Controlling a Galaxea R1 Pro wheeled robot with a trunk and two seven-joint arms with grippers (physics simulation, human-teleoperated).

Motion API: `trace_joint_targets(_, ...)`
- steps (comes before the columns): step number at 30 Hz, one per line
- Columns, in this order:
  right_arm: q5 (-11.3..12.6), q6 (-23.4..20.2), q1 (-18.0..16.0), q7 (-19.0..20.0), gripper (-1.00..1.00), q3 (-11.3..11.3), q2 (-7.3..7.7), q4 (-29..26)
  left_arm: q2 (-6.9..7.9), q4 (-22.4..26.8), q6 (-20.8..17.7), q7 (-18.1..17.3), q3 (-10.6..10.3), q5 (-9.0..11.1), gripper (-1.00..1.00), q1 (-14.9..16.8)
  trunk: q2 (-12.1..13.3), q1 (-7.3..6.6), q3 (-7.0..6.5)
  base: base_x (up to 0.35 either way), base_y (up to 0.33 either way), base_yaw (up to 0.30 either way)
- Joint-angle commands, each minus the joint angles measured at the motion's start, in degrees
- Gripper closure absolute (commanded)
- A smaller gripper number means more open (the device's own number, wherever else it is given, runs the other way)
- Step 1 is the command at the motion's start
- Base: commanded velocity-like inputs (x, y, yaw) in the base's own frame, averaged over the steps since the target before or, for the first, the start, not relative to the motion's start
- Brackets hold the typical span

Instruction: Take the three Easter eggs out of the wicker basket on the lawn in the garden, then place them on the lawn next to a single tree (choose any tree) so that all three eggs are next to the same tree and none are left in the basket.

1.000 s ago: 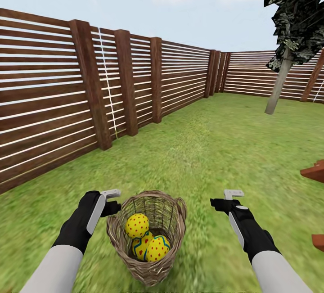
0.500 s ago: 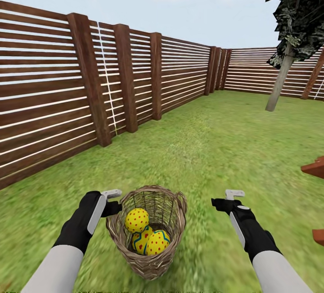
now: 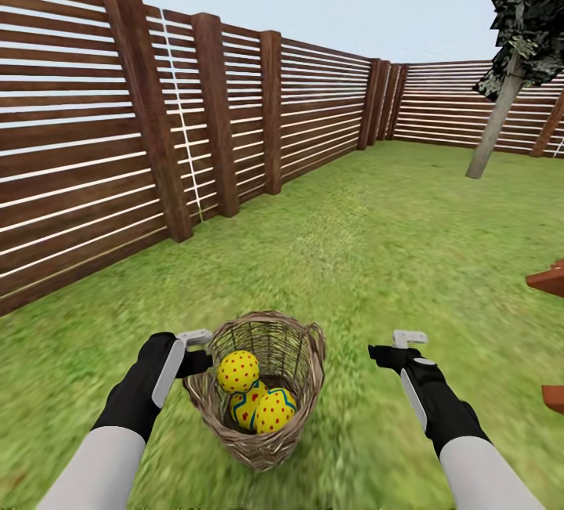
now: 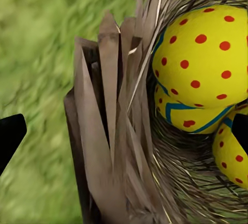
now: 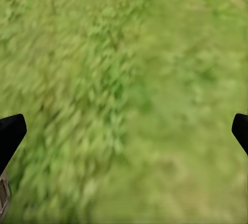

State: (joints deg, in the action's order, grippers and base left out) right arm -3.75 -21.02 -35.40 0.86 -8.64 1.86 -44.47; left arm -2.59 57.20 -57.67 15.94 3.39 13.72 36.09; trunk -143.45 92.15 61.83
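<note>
The whole head view had shifted over the past second (the camera's move, not the things'): the fence (image 3: 157, 126) ran higher and the tree (image 3: 501, 114) sat further right; the basket (image 3: 262, 385) rode higher between the arms, so the robot was probably carrying it toward that trunk. All three eggs (image 3: 254, 396) lay inside it, over the lawn (image 3: 376, 259). The left gripper (image 3: 196, 349) straddled the rim, fingers (image 4: 10, 136) spread either side, contact unclear; the right gripper (image 3: 395, 345) hung spread and empty.

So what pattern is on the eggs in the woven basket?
Yellow eggs with red dots and blue zigzag bands; clearest in the left wrist view.
</note>
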Motion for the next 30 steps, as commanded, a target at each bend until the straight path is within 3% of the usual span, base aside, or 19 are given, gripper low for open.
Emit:
trace_joint_targets(1, -0.4, -0.3, 0.0, 0.1, -1.00, -0.1, -0.01, -0.1, -0.05, 0.0, -0.2, 0.5, 0.1, 0.6, -1.00, 0.0, 0.0, 0.01, 0.28, 0.000, 0.000, 0.000)
trace_joint_targets(4, -0.4, -0.3, 0.0, 0.1, -1.00, -0.1, -0.01, -0.1, -0.11, 0.0, -0.2, 0.5, 0.1, 0.6, -1.00, 0.0, -0.1, 0.09, 0.95, 0.000, 0.000, 0.000)
trace_joint_targets(15, -0.4, -0.3, 0.0, 0.0, -1.00, -0.1, -0.01, -0.1, -0.02, -0.1, -0.2, 0.6, 0.4, 0.5, -1.00, 0.0, -0.1, 0.09, 0.95, 0.000, 0.000, 0.000)
trace_joint_targets(16, -0.4, -0.3, 0.0, 0.0, -1.00, -0.1, -0.01, -0.1, 0.00, -0.2, -0.2, 0.6, 0.4, 0.5, 1.00, 0.0, -0.1, 0.09, 0.95, 0.000, 0.000, 0.000)
trace_joint_targets(30, -0.3, -0.3, 0.0, 0.1, -1.00, -0.1, -0.17, -0.1, 0.15, -0.1, -0.1, 0.5, 0.3, 0.6, 1.00, 0.0, -0.1, 0.06, 0.72, 0.000, 0.000, 0.000)
